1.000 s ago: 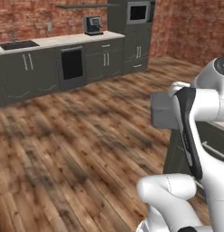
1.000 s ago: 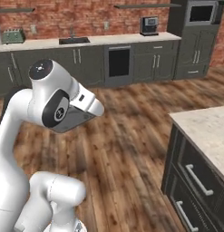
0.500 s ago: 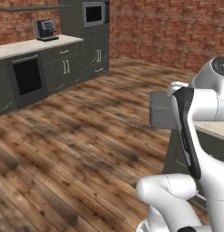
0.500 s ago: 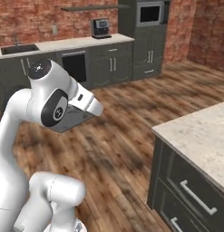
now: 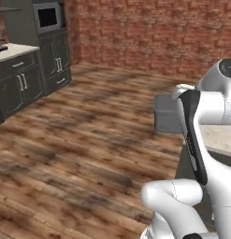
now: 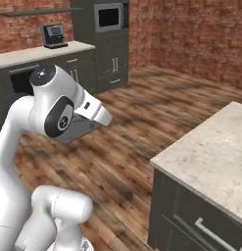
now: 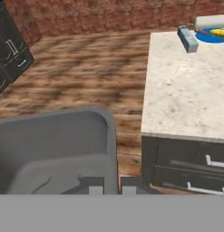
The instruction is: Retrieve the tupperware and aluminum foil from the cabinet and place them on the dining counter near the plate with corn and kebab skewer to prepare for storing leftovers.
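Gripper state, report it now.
Gripper: closed on the rim of the dark grey rectangular plastic tupperware tub, carrying it.

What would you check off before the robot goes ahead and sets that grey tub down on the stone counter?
1. Tupperware in the gripper: ok, the jaws sit at its rim.
2. Tub level: cannot tell.
3. Dining counter within view: ok, ahead and to one side.
4. Bare landing spot on the counter: ok, the near stretch is free.
5. Plate located: ok, at the far end.
6. Aluminum foil already delivered: ok, it lies beside the plate.
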